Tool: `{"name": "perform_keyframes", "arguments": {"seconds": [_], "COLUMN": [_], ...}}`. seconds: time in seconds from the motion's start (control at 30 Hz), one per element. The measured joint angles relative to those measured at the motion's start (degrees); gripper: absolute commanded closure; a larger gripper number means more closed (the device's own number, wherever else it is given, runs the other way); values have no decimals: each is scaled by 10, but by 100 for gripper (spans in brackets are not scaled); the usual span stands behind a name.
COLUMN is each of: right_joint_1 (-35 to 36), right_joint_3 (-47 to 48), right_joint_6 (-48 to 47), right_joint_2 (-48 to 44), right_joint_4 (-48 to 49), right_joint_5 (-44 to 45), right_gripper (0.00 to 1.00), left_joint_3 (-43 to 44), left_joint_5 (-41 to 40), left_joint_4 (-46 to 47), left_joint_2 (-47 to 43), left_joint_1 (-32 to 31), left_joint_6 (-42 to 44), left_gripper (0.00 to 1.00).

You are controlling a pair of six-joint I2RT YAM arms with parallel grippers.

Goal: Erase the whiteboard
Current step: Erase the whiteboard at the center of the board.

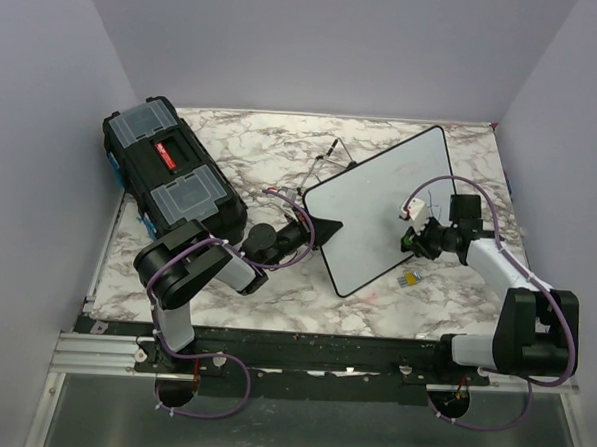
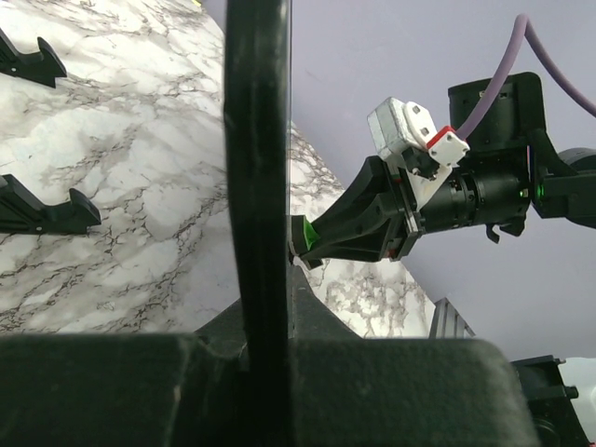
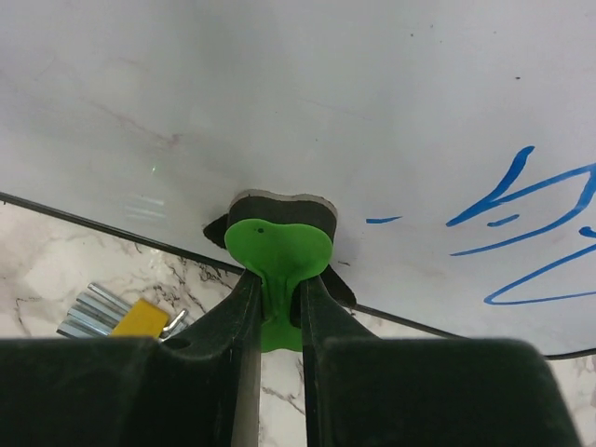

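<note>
Green eraser (image 3: 277, 247) against whiteboard (image 3: 279, 93); blue handwriting (image 3: 507, 175), probably illegible.

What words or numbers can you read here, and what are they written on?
On the whiteboard: blue handwriting, only loose strokes cut off at the edge, not readable.
On the black toolbox: red label, too small to read.
No other text shows.

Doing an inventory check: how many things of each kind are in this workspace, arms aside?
Whiteboard: 1
Black toolbox: 1
Green eraser: 1
Small yellow-and-silver item: 1
Total: 4
</note>
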Motion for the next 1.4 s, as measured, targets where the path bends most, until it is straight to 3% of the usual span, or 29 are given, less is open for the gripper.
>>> {"name": "perform_keyframes", "arguments": {"seconds": [0.33, 0.53, 0.97, 1.17, 1.4], "right_joint_1": [-13, -33, -23, -21, -20], "right_joint_3": [35, 42, 13, 41, 64], "right_joint_6": [108, 125, -26, 53, 147], "right_joint_2": [0, 2, 16, 16, 6], "right_joint_4": [39, 81, -59, -36, 75], "right_joint_5": [12, 34, -100, -111, -35], "right_gripper": [99, 99, 99, 99, 99], "left_joint_3": [0, 0, 2, 7, 9], "left_joint_5": [0, 4, 6, 7, 7], "left_joint_4": [0, 0, 0, 0, 0], "left_joint_2": [0, 0, 2, 6, 8], "left_joint_1": [0, 0, 0, 0, 0], "left_joint_6": [1, -1, -1, -2, -5], "left_gripper": [100, 100, 100, 100, 100]}}
